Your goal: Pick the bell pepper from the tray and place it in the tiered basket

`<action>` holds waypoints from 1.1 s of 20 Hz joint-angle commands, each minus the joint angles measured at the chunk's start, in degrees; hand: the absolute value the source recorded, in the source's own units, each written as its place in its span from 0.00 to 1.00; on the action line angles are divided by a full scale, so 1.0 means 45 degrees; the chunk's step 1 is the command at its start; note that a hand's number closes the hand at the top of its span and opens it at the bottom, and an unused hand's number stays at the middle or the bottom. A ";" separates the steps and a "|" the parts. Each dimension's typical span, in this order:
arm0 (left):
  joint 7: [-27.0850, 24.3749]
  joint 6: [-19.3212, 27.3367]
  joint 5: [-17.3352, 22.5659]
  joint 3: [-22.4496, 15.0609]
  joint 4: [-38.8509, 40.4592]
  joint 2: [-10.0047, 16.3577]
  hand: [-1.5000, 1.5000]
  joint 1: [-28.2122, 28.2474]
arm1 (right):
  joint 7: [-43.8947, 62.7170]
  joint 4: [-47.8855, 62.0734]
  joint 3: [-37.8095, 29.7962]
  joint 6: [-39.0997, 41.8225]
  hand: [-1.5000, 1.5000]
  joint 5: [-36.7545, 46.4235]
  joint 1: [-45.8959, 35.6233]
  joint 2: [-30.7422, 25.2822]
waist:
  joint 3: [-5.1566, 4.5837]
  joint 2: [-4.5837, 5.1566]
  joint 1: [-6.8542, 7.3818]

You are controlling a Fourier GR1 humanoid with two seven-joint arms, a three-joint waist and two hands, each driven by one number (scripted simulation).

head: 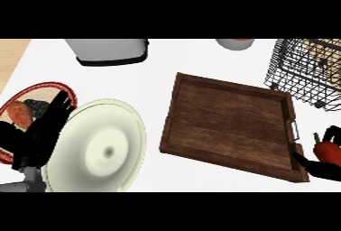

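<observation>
**Nearest, right edge:** right hand, fingers curled round the pepper. The pepper is off the tray, held just beside the tray's right handle.

**Nearest, left:** left hand, fingers straight and apart, resting over a red-rimmed plate beside a pale plate.

**Middle:** the tray, lying on the white desk.

**Far right:** wire basket, well apart from the pepper.

**Step in hand, as judged:** the carry to the basket. To do it well, raise the pepper above the basket's rim before moving it outward, and come in over the open top rather than against the wire side. Part the fingers only once the pepper is low inside a tier.
</observation>
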 commanded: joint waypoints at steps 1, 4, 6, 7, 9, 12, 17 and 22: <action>-0.0013 0.0021 0.0129 0.0151 -0.0021 -0.0026 0.50 0.0301 | -0.1523 0.0788 -0.2948 -0.1261 1.00 -0.2655 -0.0556 -0.0336 | 0.0067 -0.0151 -0.0139; -0.0131 -0.0105 0.0064 0.0177 -0.0036 0.0139 0.50 0.0332 | -0.3130 0.1371 -0.4519 -0.1413 1.00 -0.4655 -0.1135 -0.0545 | 0.0064 -0.0149 0.0024; -0.0137 -0.0105 0.0173 0.0065 -0.0056 -0.0085 0.50 0.0238 | -0.4449 0.2061 -0.5410 -0.1177 1.00 -0.5932 -0.1252 -0.0737 | 0.0062 -0.0096 0.0006; -0.0039 -0.0120 0.0062 0.0042 -0.0183 0.0064 0.50 0.0236 | -0.4903 0.2328 -0.6023 -0.0533 1.00 -0.6756 -0.1538 -0.1224 | 0.0026 -0.0107 0.0149; -0.0196 -0.0243 0.0162 0.0008 -0.0280 -0.0010 0.50 0.0391 | -0.6167 0.3418 -0.6921 0.0410 1.00 -0.7937 -0.1672 -0.1813 | -0.0004 -0.0038 0.0427; -0.0309 -0.0251 -0.0077 -0.0303 -0.0230 -0.0151 0.50 0.0314 | -0.8137 0.5414 -0.8124 0.2205 1.00 -0.9381 -0.1774 -0.2834 | -0.0040 0.0079 0.0638; -0.0206 -0.0405 -0.0262 -0.0435 0.0053 -0.0048 0.50 -0.0269 | -1.0448 0.9087 -0.8648 0.5098 1.00 -0.9998 -0.2908 -0.4952 | -0.0100 0.0187 0.1171; 0.0176 -0.0645 -0.0257 -0.0536 -0.0020 -0.0106 0.50 -0.0469 | -1.0635 1.1289 -0.6863 0.4691 1.00 -0.8528 -0.6013 -0.5062 | -0.0127 0.0175 0.1396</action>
